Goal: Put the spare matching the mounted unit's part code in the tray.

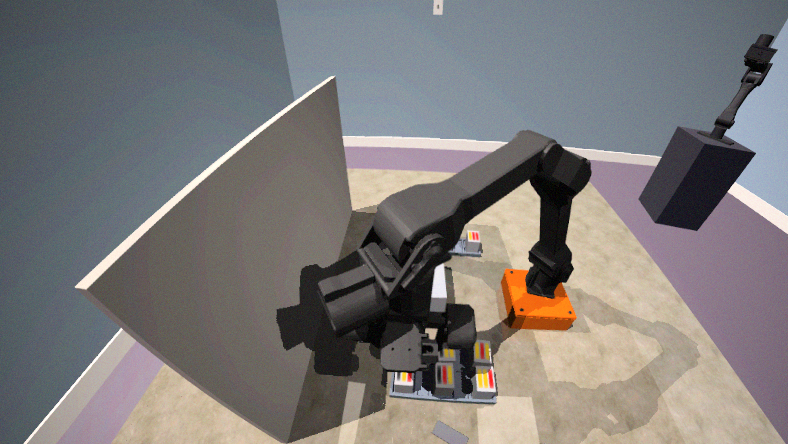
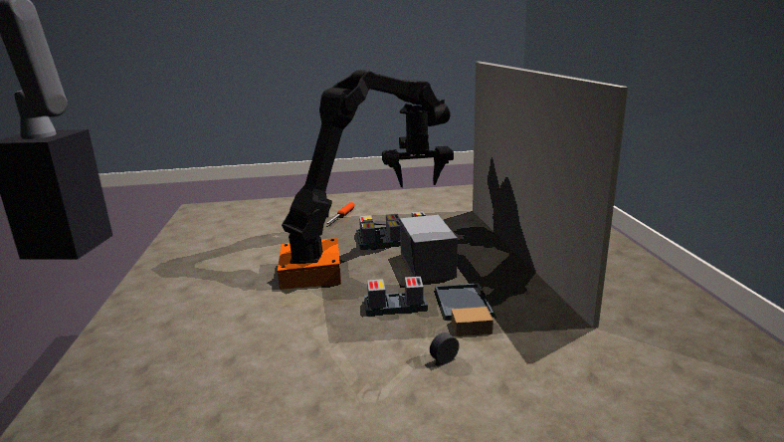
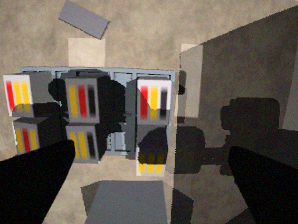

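The mounted unit, a big grey box (image 1: pixel 438 289) (image 2: pixel 433 256) (image 3: pixel 126 202), has no code face showing. My gripper (image 2: pixel 418 185) (image 3: pixel 152 151) is open and empty, high above the six-spare rack (image 1: pixel 441 398) (image 3: pixel 116 69). In the wrist view its spares read, left to right, far row: red-yellow-yellow (image 3: pixel 18 95), yellow-red-black (image 3: pixel 82 100), red-yellow-black (image 3: pixel 153 102); near row: yellow-red-yellow (image 3: pixel 26 139), yellow-yellow-black (image 3: pixel 81 142), yellow-yellow-yellow (image 3: pixel 151 162). Another rack (image 2: pixel 396 310) holds a red-red-yellow spare (image 2: pixel 376 286) and a red-red-black spare (image 2: pixel 413 283). The tray (image 2: pixel 462 299) holds nothing visible.
A tall grey panel (image 1: pixel 237 264) (image 2: pixel 548 192) stands behind the unit. An orange-brown block (image 2: pixel 472 321) is at the tray's edge, with a dark disc (image 2: pixel 444 347) nearby. A screwdriver (image 2: pixel 345 209) lies behind the arm base. A flat grey piece (image 1: pixel 450 432) (image 3: pixel 84 19) lies beyond the six-spare rack.
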You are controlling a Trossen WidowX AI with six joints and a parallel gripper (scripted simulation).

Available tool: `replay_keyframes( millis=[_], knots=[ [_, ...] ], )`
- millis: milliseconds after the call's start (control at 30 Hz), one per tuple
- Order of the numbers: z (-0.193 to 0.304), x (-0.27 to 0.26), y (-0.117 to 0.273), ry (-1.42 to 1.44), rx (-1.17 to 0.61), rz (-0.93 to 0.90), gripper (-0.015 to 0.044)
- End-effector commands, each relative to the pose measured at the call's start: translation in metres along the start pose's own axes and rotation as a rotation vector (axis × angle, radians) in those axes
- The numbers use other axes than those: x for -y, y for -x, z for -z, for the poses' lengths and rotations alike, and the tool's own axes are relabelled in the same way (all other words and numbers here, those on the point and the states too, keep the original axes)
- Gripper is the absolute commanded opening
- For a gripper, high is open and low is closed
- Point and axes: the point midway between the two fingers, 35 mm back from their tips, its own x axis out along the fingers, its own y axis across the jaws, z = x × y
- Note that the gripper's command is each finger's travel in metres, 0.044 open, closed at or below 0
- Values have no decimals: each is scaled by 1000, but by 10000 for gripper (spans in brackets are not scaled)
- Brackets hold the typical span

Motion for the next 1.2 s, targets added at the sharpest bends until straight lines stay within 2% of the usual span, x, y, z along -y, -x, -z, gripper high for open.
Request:
replay_keyframes(
  millis=[0, 100, 133, 533, 1167],
  knots=[
    [-2, 0, -9, 19, 1, -3, 387],
    [-3, 1, -32, 19, 1, -3, 309],
    [-3, 1, -39, 19, 1, -3, 300],
    [-5, 2, -44, 19, 1, -3, 300],
    [-6, 4, -75, 19, 1, -3, 300]
  ],
)
